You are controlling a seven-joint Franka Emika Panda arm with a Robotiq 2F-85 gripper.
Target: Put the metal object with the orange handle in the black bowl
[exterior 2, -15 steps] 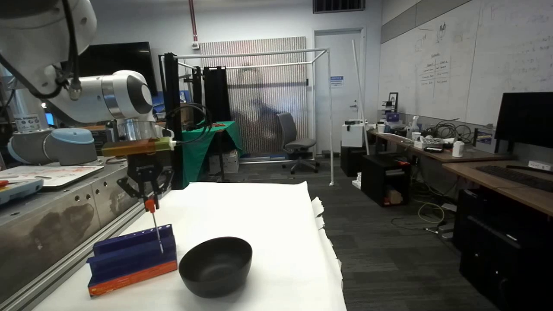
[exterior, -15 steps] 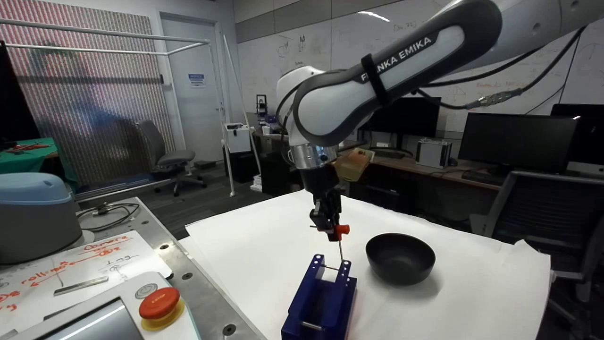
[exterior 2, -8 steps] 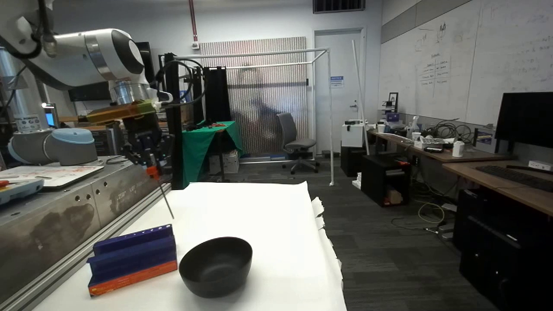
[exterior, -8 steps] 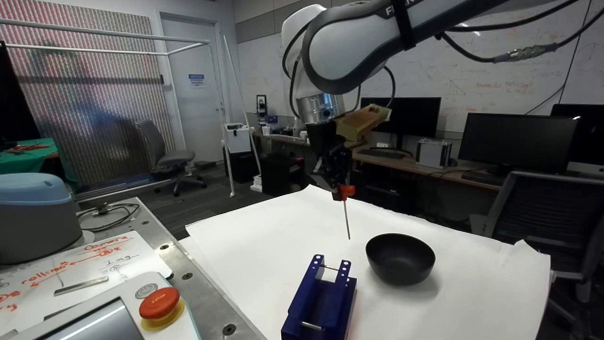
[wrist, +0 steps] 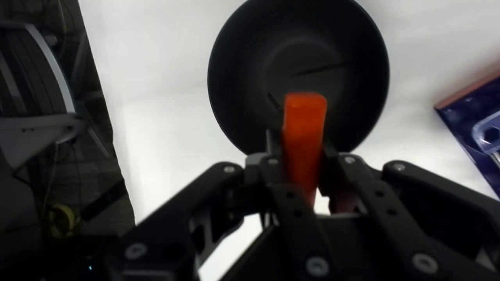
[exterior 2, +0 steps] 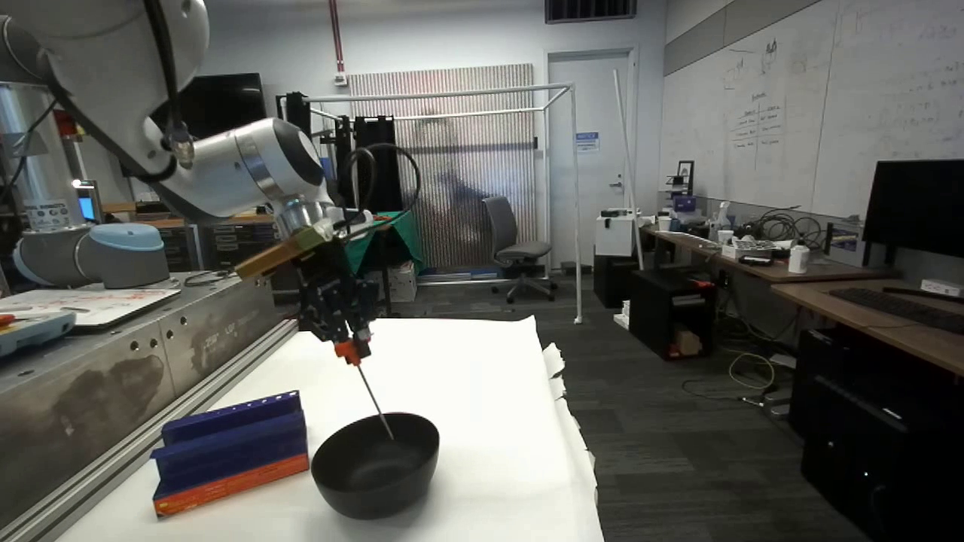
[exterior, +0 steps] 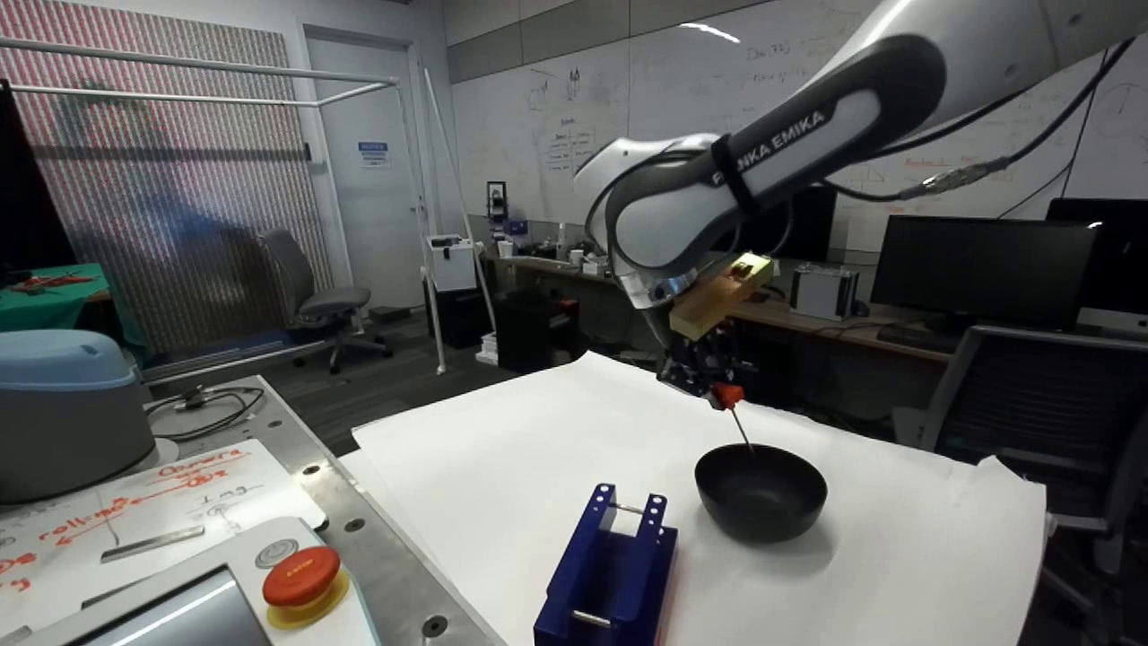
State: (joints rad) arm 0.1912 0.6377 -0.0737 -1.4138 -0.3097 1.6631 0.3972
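The metal tool's orange-red handle (exterior: 728, 395) is held in my gripper (exterior: 719, 391), with its thin metal shaft pointing down at a tilt. The tool's handle also shows in an exterior view (exterior 2: 348, 352) and in the wrist view (wrist: 304, 121). My gripper (wrist: 302, 150) is shut on the handle, one finger on each side. The black bowl (exterior: 762, 507) stands on the white-covered table and looks empty inside. The shaft's tip appears over the bowl's far inner side (exterior 2: 376, 485); whether it touches cannot be told. In the wrist view the bowl (wrist: 238, 78) lies beyond the handle.
A blue block (exterior: 610, 583) with metal rods and an orange base (exterior 2: 233, 482) stands beside the bowl. White paper (exterior: 502, 458) covers the table. A metal bench (exterior 2: 188, 339) runs along one side. A chair (exterior: 1031, 404) stands past the table edge.
The gripper lifted the tool up off the blue block, then moved it sideways to the bowl and lower, tilting it. The bowl and the block have not moved.
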